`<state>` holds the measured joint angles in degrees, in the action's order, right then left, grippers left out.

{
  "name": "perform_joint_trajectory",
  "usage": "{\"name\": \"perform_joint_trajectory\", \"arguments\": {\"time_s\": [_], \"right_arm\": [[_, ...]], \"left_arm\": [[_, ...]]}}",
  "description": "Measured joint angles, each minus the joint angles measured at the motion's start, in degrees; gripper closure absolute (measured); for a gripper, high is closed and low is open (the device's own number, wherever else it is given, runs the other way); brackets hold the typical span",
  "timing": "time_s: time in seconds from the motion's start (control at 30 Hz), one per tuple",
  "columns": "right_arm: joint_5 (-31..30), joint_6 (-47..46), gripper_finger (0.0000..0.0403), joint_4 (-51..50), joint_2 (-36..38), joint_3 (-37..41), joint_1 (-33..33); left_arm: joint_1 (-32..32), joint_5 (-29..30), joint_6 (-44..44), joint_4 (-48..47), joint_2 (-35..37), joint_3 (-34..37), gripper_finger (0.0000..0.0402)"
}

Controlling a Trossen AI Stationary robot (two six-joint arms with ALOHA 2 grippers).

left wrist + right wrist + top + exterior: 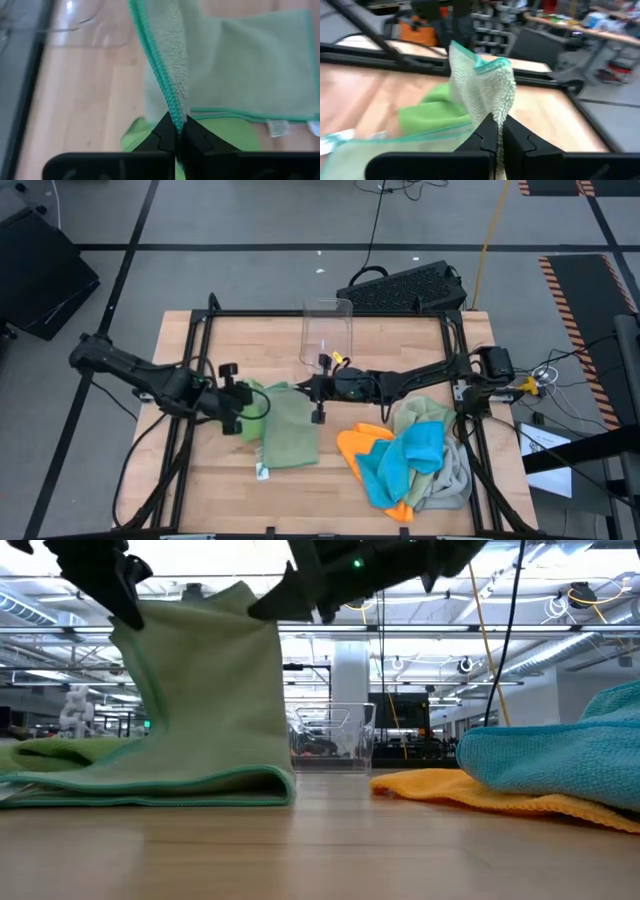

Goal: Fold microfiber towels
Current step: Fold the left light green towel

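Right tool point(496, 131) pinched on sage green towel point(482, 87) corner, bright green towel point(432, 110) on the table point(360, 95) beyond

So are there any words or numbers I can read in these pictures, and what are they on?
There are no words or numbers that can be read.
The sage green towel has a small white tag, but any print on it is too blurred to read.
White papers lie beside the table; their print is too small to read.
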<state>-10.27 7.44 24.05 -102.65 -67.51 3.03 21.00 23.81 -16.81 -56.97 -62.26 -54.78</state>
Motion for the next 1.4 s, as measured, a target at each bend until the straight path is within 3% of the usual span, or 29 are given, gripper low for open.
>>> {"name": "perform_joint_trajectory", "arguments": {"time_s": [0.23, 0.4, 0.57, 0.83, 0.93, 1.2, 1.4], "right_arm": [[2.94, -3.78, 0.0399, 8.96, 0.03, 7.1, -0.31], [3.05, -5.88, 0.0399, 16.01, 0.02, 11.25, 0.91], [3.09, -4.98, 0.0399, 16.75, -0.4, 12.98, 1.63], [-2.01, 3.54, 0.0399, 20.87, -0.58, 12.73, -0.79], [-1.64, 6.53, 0.0399, 21.75, 0.05, 12.7, -2.7], [3.36, 5.56, 0.0399, 18.96, 0.13, 12.79, -4.91], [9.36, 0.64, 0.0399, 18.82, 0.13, 13.25, -4.17]], "left_arm": [[0.23, 5.79, 2.24, 2.63, 0.0, 0.76, 0.039], [1.05, 0.56, 2.83, 8.12, -0.55, 0.76, 0.0396], [3.7, 0.28, 1.75, 8.83, -3.41, 0.76, 0.039], [1.46, 14.62, 4.51, 3.16, -5.52, 0.82, 0.0391], [0.49, 15.86, 5.79, 4.0, -3.51, 0.81, 0.0394], [-0.21, 12.79, 5.98, 5.27, -2.74, 0.8, 0.0391], [1.16, 4.06, 4.7, 6.07, -6.04, 0.8, 0.0392]]}}
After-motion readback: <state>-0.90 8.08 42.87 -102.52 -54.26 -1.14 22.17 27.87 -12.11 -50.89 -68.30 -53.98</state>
